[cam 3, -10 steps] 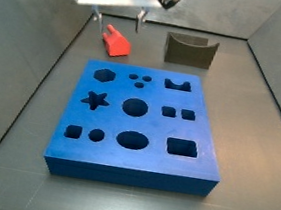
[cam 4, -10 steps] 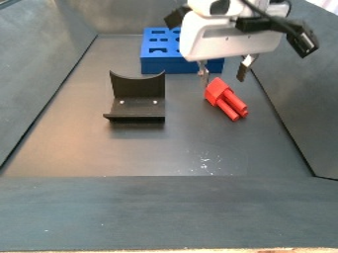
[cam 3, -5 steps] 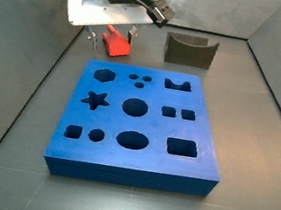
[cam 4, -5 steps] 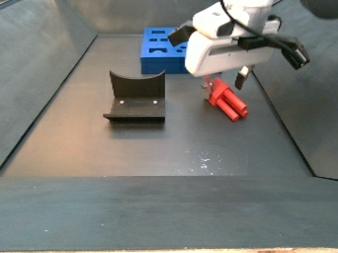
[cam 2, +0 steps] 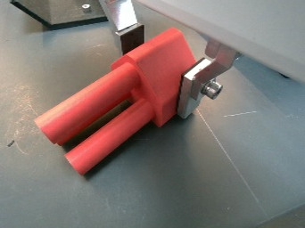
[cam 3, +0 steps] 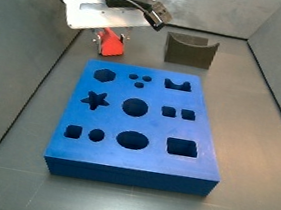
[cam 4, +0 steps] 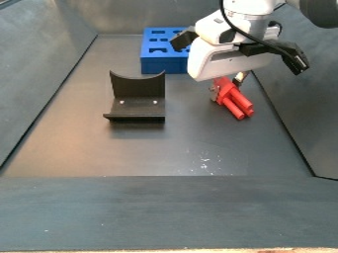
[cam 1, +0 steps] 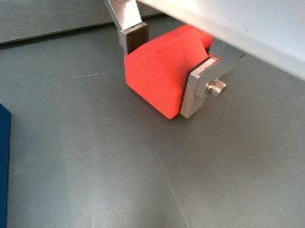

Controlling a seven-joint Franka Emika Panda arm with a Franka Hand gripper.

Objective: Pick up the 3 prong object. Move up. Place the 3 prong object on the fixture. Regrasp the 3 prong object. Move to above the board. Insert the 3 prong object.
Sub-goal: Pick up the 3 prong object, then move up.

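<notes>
The red-orange 3 prong object (cam 3: 110,43) lies on the dark floor behind the blue board (cam 3: 133,167), left of the dark fixture (cam 3: 189,50). In a wrist view its prongs (cam 2: 95,134) lie flat and point away from the fingers. My gripper (cam 2: 162,69) is down over its block end (cam 1: 161,76), one finger on each side. One finger (cam 2: 198,89) touches the block. The other finger (cam 2: 127,40) seems to stand a small gap off. In a side view the gripper (cam 4: 235,87) hides the top of the object (cam 4: 238,103).
The board (cam 4: 165,47) with its shaped cutouts lies behind the gripper in that side view, and the fixture (cam 4: 133,99) stands to the left. Grey walls enclose the floor. A blue board edge (cam 1: 4,160) shows in a wrist view.
The gripper has come down from above the 3 prong object until its fingers straddle the block end. The object has shifted slightly; the board and fixture have not moved.
</notes>
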